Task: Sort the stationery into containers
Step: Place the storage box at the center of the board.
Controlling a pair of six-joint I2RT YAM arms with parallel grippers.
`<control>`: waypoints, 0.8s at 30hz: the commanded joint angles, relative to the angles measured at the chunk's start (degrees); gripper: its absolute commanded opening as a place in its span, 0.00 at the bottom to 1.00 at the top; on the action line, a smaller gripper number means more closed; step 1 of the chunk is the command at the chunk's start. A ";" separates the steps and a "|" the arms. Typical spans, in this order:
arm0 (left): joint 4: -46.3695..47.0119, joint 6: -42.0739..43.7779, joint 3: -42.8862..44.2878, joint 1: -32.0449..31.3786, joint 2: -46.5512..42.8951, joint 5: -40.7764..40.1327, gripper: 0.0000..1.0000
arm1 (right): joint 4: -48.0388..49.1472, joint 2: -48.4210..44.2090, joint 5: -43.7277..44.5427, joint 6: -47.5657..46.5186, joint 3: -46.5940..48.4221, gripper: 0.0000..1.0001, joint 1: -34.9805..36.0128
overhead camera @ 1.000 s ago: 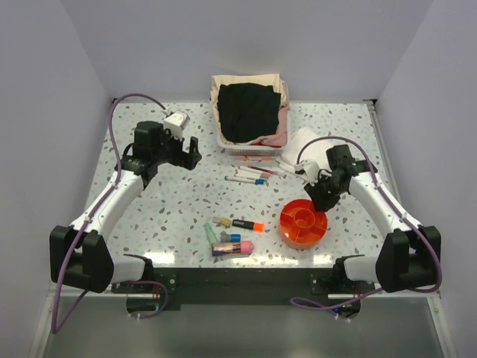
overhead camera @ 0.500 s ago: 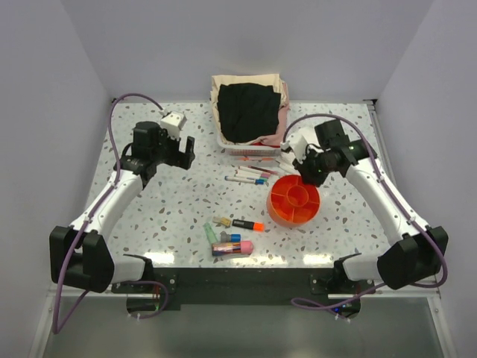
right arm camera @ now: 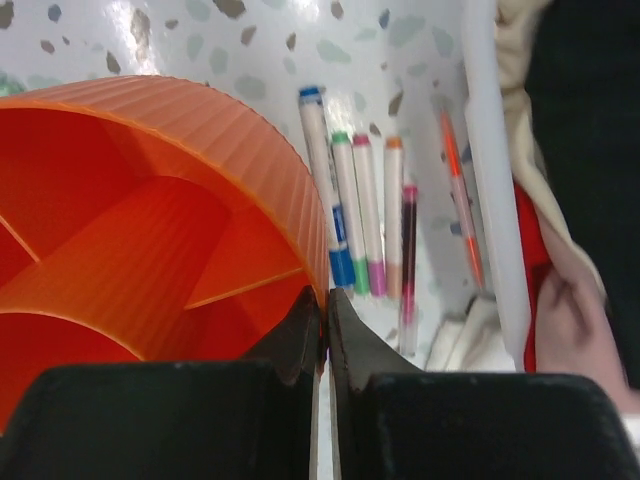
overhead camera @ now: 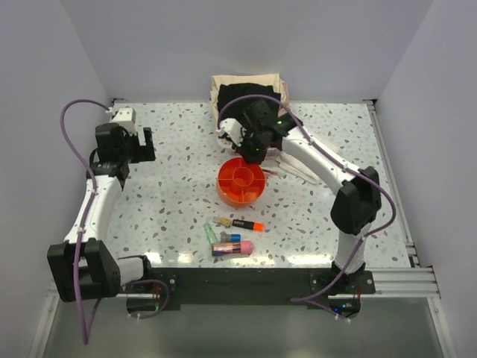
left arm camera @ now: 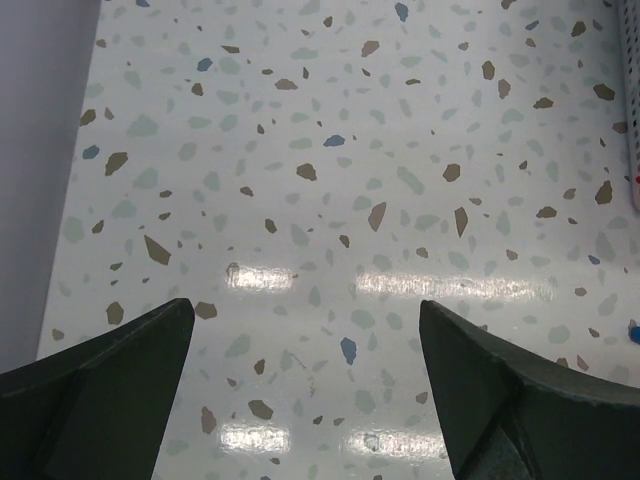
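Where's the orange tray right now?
In the top view the orange tray is mid-table, just in front of the white basket. Its far rim is pinched by the right tool, and a row of pens lies between tray and basket.

Left arm (overhead camera: pixel 95 201) bent at elbow, raised along left side. Left gripper (left arm camera: pixel 305 325) with fingers spread wide, nothing between. Right arm (overhead camera: pixel 322 162) stretched far forward and across toward middle. Right gripper (right arm camera: pixel 325 305) pinched tight on rim of orange tray (right arm camera: pixel 150 200).

Ribbed orange tray (right arm camera: pixel 190 130) just beside white pens (right arm camera: pixel 349 200)
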 commanded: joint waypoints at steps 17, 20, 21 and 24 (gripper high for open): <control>-1.41 -0.79 -3.11 2.88 -7.15 -0.54 1.00 | 4.26 21.91 0.80 4.66 24.22 0.00 9.02; -1.67 -0.70 -2.84 2.88 -6.89 -0.02 1.00 | 5.05 23.05 1.85 5.18 24.48 0.00 9.28; -1.76 -0.53 -2.75 2.88 -6.80 -0.01 1.00 | 5.14 23.32 2.20 5.44 24.92 0.00 9.37; -1.93 -0.61 -2.93 2.79 -6.80 0.60 1.00 | 5.84 24.20 3.08 5.71 25.62 0.00 9.72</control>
